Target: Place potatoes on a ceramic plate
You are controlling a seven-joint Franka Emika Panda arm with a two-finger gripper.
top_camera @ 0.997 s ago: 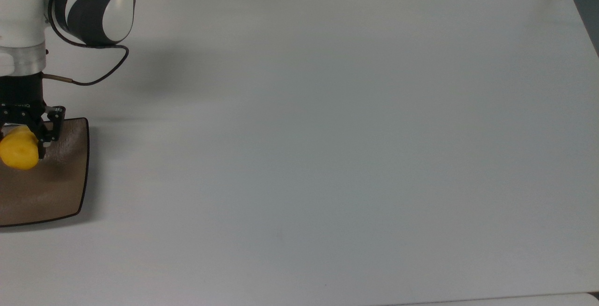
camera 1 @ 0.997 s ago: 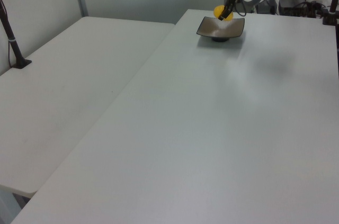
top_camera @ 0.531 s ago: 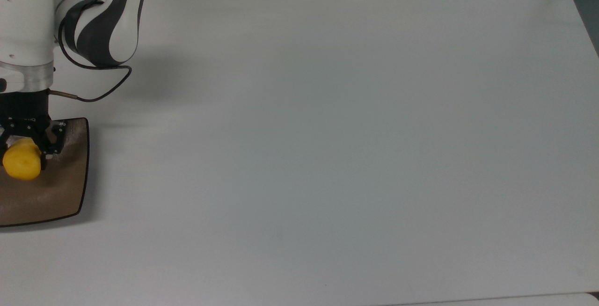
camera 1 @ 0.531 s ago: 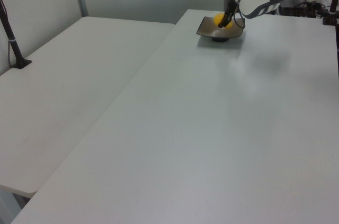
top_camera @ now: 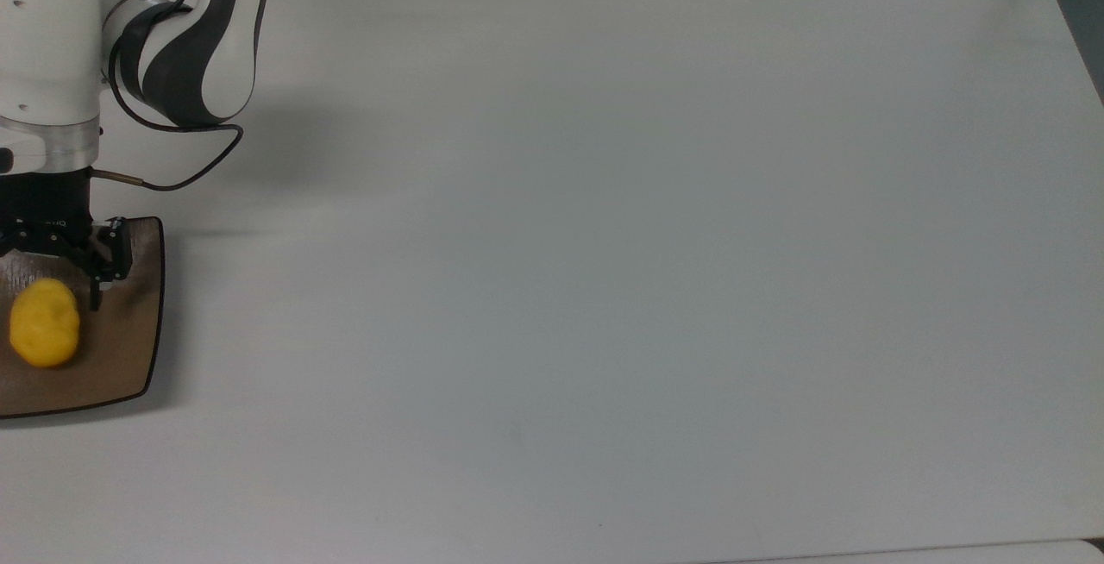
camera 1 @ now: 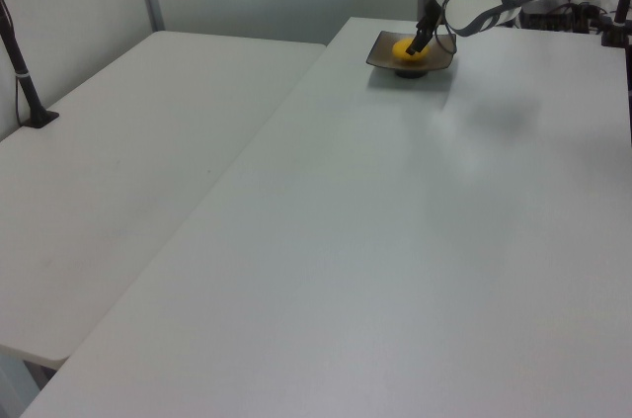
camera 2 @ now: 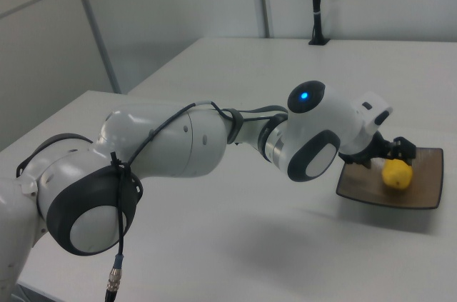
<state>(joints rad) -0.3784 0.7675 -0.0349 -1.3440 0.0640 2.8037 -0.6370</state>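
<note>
At the top view's far left, the potato [top_camera: 44, 322] lies on the ceramic plate [top_camera: 129, 357], free of the hand [top_camera: 52, 275]. The hand hangs just above it, fingers spread open. The white bench [top_camera: 604, 245] stretches away rightward.

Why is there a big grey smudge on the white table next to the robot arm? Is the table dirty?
No, it is a shadow. In the top view a soft grey patch lies on the table beside the arm; in the left view a similar blurry patch shows under the arm. The plate also casts a thin shadow there.
</note>
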